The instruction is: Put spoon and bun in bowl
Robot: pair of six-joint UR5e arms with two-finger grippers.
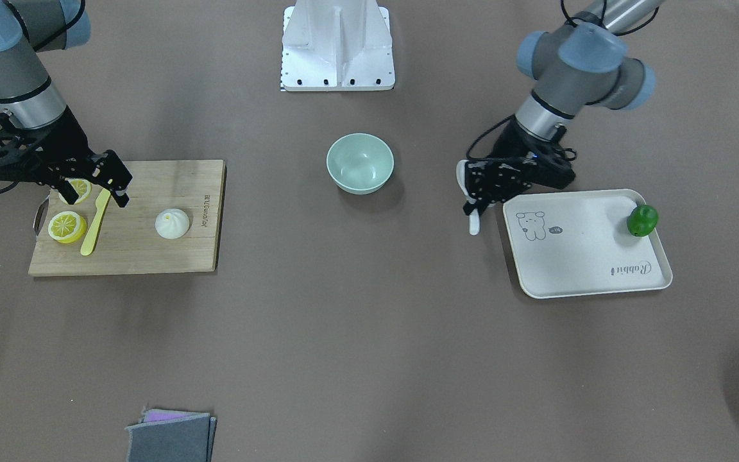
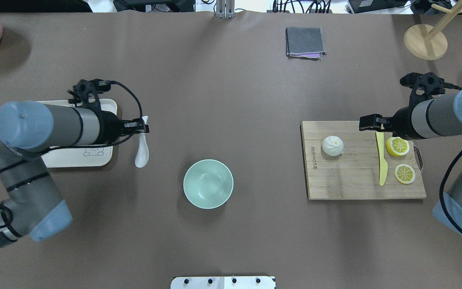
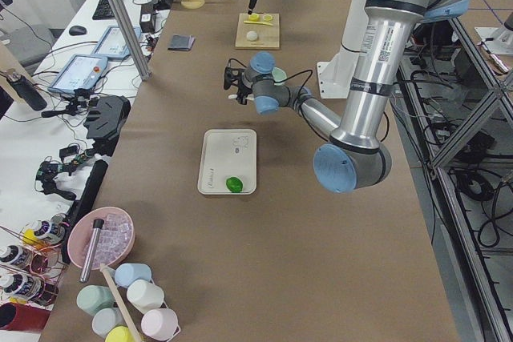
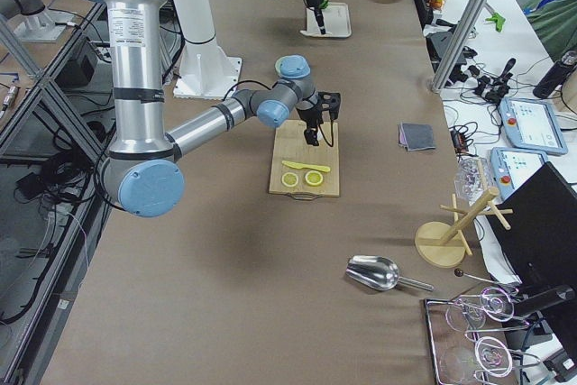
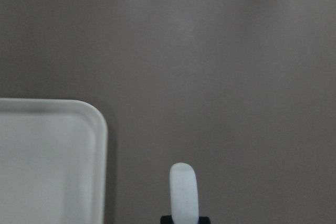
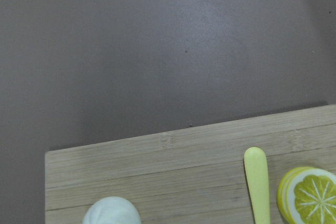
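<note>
I look over a long table [image 2: 231, 80] under brown covering, evenly lit. A white side bench [image 3: 32, 142] runs alongside it, with grey tiled floor [image 3: 481, 302] opposite.

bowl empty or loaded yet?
Empty: the bowl shows a bare mint inside. The bun sits on the cutting board; the spoon hangs in the left gripper.

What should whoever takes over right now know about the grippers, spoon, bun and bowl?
Left gripper: shut on the spoon by its handle, beside the tray, short of the bowl.
Right gripper: over the cutting board near the knife; nothing seen in it, open.
Bun: on the cutting board, untouched. Bowl: empty.
Done: spoon grasped.
Left: spoon into bowl, then bun into bowl.
</note>
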